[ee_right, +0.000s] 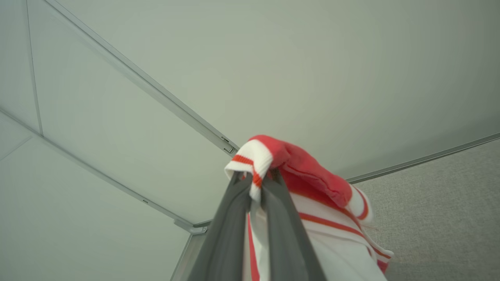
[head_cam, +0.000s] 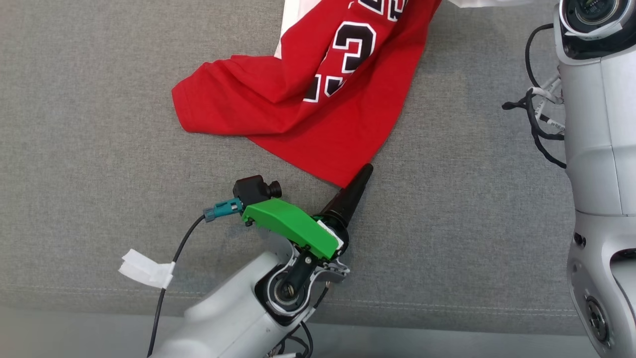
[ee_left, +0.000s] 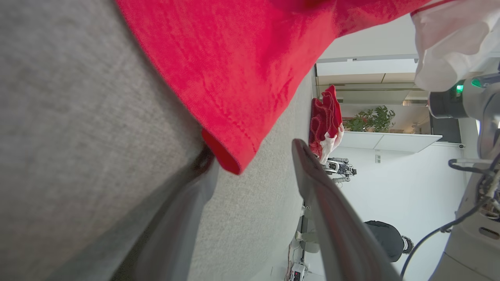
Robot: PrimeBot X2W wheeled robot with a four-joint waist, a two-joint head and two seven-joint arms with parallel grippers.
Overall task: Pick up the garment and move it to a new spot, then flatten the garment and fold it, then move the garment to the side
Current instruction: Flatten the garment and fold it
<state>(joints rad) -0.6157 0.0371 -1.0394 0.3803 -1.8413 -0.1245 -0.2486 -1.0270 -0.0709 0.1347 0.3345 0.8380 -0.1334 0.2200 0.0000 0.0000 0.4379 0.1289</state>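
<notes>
Red jersey (head_cam: 308, 114) trailing on grey woven upholstery (head_cam: 99, 149).
Left gripper (ee_left: 254, 160) spread wide at stitched hem corner (ee_left: 230, 156); right gripper (ee_right: 258, 181) clenched on ribbed red-striped white trim (ee_right: 250, 156).

Office lab: potted plant (ee_left: 371, 119), another robot (ee_left: 339, 168)

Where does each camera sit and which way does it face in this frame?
Head: on the head, looking down at the jersey on grey cloth; left gripper and right forearm show.
Left wrist: on the left arm, looking low along the cloth at the jersey's hem; its open fingers show.
Right wrist: on the right arm, facing pale panels; right gripper shut on the jersey's striped trim.
Shared: all see the jersey.
</notes>
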